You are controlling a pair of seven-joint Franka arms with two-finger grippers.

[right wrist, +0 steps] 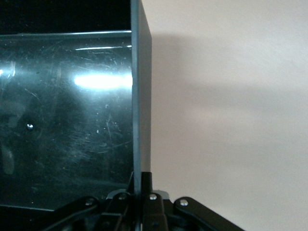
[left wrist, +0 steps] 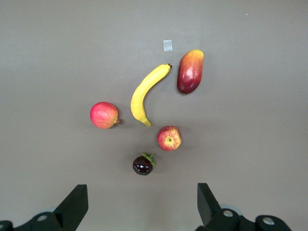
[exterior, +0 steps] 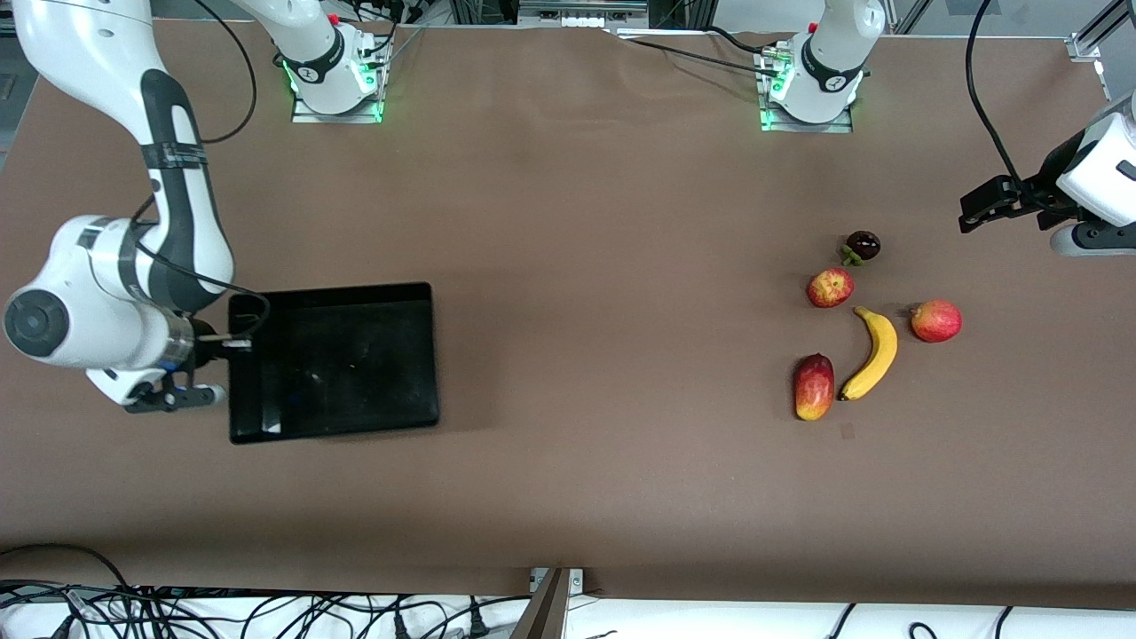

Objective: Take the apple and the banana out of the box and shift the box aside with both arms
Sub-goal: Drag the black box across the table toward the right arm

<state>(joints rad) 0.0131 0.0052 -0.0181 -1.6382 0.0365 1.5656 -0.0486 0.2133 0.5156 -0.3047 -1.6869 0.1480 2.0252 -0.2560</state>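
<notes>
The black glossy box is empty and held up by my right gripper toward the right arm's end. My right gripper is shut on the box's end wall, one finger inside and one outside. The yellow banana and the small red apple lie toward the left arm's end, the apple farther from the front camera. Both show in the left wrist view, the banana and the apple. My left gripper is open and empty, held in the air beside the fruit group.
A red-yellow mango lies beside the banana. A round red fruit with a nub lies on the banana's other flank. A dark purple fruit with a green cap lies just past the apple. Cables hang along the table's near edge.
</notes>
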